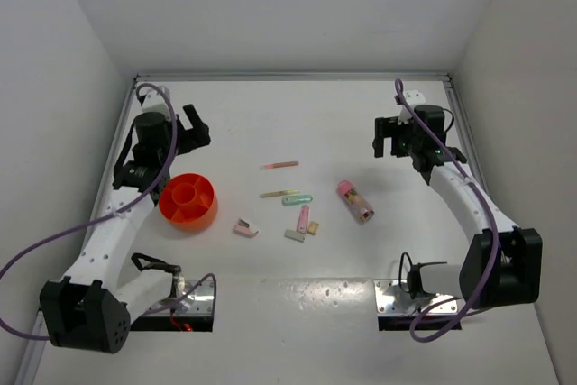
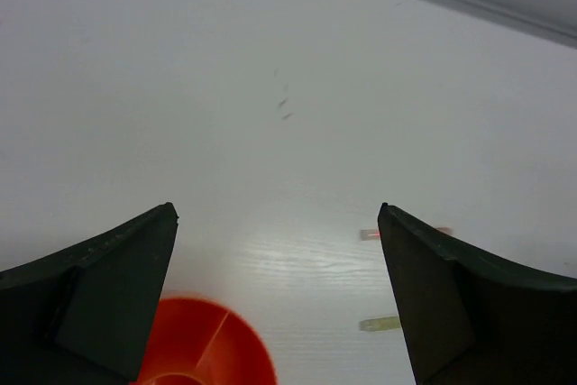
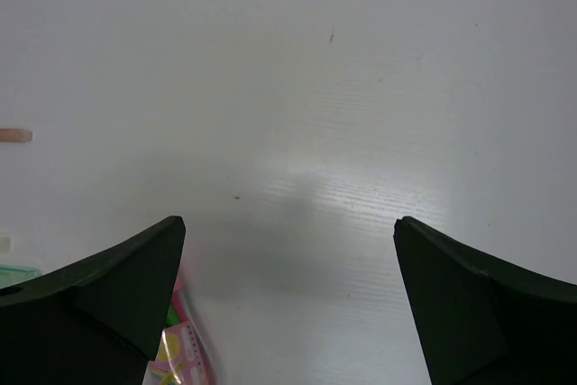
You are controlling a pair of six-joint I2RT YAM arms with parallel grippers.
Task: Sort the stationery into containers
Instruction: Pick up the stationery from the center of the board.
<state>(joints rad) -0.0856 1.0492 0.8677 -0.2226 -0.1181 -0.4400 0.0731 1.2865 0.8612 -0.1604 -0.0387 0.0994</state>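
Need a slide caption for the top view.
Left hand and right hand open, stationery scattered between them, orange bowl at left.

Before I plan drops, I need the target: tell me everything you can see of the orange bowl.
The bowl is round, orange, plastic-looking, with inner dividers around a small centre well. It stands upright on the table, left of the stationery, beside the left arm. Its compartments look empty, and nothing but the table seems to touch it. The left wrist view shows only part of it.

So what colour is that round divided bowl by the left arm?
The bowl is orange, clearest in the top external view.
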